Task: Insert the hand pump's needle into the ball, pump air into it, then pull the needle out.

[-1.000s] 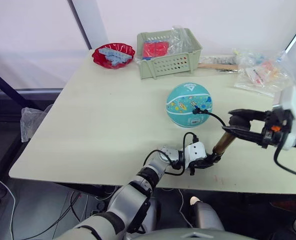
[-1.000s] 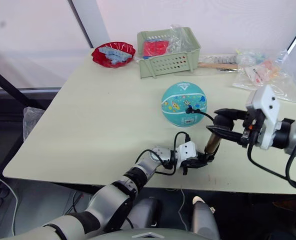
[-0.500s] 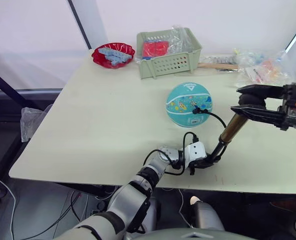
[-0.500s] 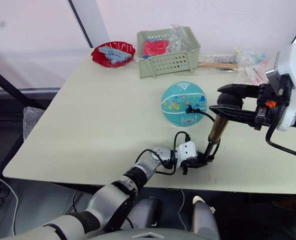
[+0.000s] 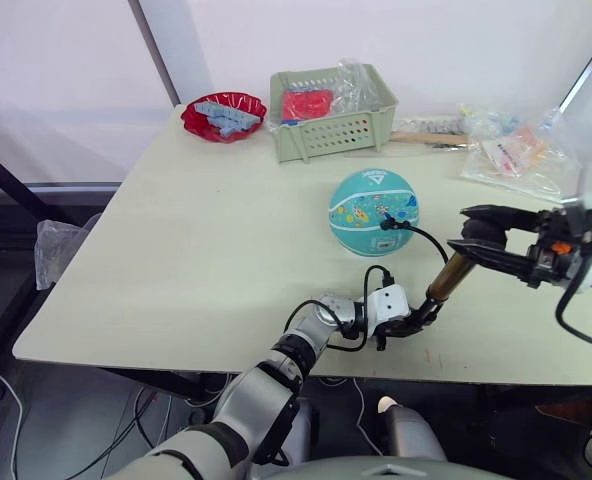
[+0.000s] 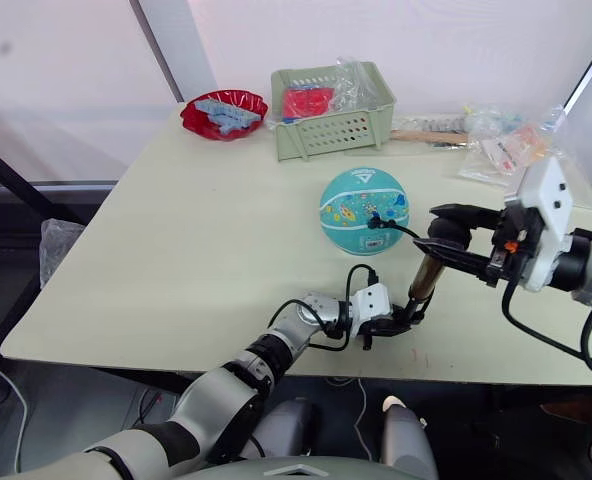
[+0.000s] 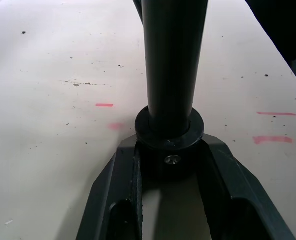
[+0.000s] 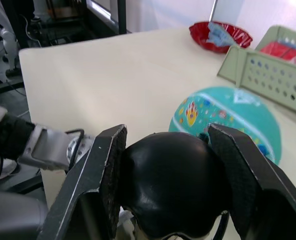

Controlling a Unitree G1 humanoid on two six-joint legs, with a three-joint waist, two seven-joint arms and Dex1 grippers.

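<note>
- teal ball [image 5: 374, 211] is resting on the pale table [image 5: 196, 250], near the middle, in front of the green basket [image 5: 332, 110] and well apart from the red bowl [image 5: 223, 115].
- the needle [image 5: 385, 222] at the end of the thin black hose [image 5: 424, 237] is seated in the side of the ball, so the first step is judged as done.
- the hand pump [image 5: 443, 285] is held tilted at the near edge of the table; its lower black cap is clamped between the fingers of the left gripper [image 7: 169, 165], as is seen in the left wrist view.
- the black handle knob is enclosed by the two fingers of the right gripper [image 8: 169, 190], which are closed against both sides of it.
- pumping is judged to be the step in hand; how much air is already in the ball cannot be told, and the pulling out of the needle is left to do.
- compared with half a second ago, the right gripper and the handle are found lower and nearer to the pump base, and less of the dark rod below the brass cylinder is exposed, so a downward stroke is judged.
- ball, hose and left gripper are kept in the same places; the small shift of the whole picture is taken as camera movement.
</note>
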